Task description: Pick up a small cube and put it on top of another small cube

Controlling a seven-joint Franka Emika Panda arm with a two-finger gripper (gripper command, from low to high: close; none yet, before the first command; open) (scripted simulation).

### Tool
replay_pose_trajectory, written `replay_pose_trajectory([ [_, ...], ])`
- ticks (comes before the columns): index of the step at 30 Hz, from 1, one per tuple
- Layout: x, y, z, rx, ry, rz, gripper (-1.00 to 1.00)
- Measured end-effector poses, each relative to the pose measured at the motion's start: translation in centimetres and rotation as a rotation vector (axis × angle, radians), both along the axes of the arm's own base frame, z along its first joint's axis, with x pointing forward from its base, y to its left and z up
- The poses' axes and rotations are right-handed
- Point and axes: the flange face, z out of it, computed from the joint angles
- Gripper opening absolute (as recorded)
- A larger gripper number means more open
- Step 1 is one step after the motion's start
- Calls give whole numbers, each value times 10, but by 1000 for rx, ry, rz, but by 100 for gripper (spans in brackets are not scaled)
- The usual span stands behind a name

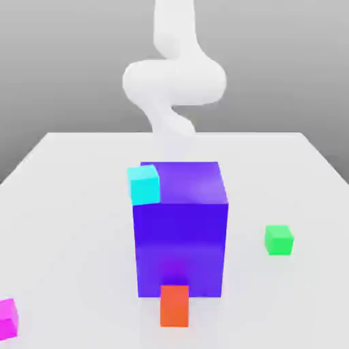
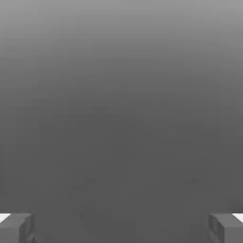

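Note:
The small magenta cube (image 1: 7, 317) lies at the front of the white table (image 1: 68, 225), at the exterior view's left edge and partly cut off. The small green cube (image 1: 279, 240) rests on the table at the exterior view's right, beside the big purple-blue block (image 1: 180, 232). My white arm (image 1: 174, 78) rises behind the block at the table's far side. In the hand view my gripper (image 2: 121, 228) stands open, its two grey fingertips (image 2: 16, 228) far apart with nothing between them, facing a plain grey background.
A small cyan cube (image 1: 144, 184) sits against the big block's upper left corner. A small orange-red cube (image 1: 174, 305) stands right in front of the block. The table's edges run along the far side and both sides.

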Motion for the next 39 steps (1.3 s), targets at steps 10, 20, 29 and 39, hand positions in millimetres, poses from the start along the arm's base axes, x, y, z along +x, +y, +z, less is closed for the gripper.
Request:
replay_pose_trajectory([
  [10,100,-83,-142,22,234,129,0],
  [20,130,-172,-304,-1,434,198,0],
  [29,106,-244,-435,-85,617,264,0],
  [39,75,-286,-552,-153,721,297,-100],
])
